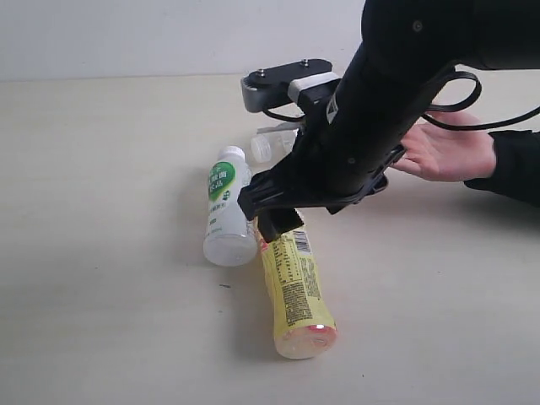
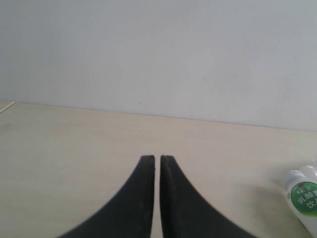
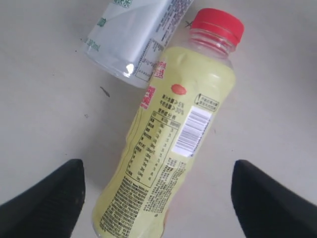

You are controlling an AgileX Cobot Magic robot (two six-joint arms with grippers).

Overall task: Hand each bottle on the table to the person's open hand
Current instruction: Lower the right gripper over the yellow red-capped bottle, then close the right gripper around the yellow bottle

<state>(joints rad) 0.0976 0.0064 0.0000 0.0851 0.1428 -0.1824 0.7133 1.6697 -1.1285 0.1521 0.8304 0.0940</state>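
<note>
A yellow bottle with a red cap lies on its side on the table, touching a white bottle with a green label. My right gripper hangs just over the yellow bottle's cap end. In the right wrist view this gripper is open and straddles the yellow bottle without touching it. The squarish clear bottle lies behind, partly hidden by the arm. My left gripper is shut and empty above bare table, with the white bottle off to one side. The clear red-label bottle is out of view.
A person's open hand rests palm up at the right, behind my right arm. A pale wall runs along the table's far edge. A small dark speck marks the table near the white bottle.
</note>
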